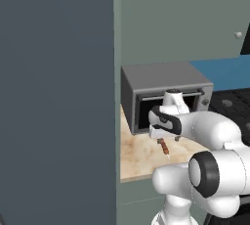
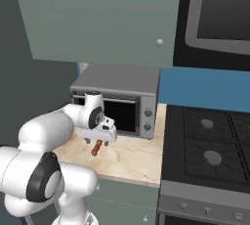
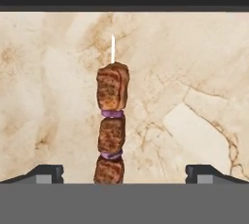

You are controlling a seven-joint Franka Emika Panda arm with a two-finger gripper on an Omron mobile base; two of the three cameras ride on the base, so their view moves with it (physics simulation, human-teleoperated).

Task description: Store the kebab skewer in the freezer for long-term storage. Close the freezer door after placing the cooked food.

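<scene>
The kebab skewer lies flat on the marbled counter, a thin stick with brown meat chunks and purple slices. It also shows under the hand. My gripper hangs open just above it, with one fingertip on each side of the stick and apart from it. From the base views the gripper points down in front of the small oven. A tall dark grey body, which I take for the freezer, stands left of the counter. The freezer door is out of view.
A boxy grey oven with a black window stands on the counter right behind the hand. A black stove top adjoins the counter on the right. Grey-green wall cabinets hang above.
</scene>
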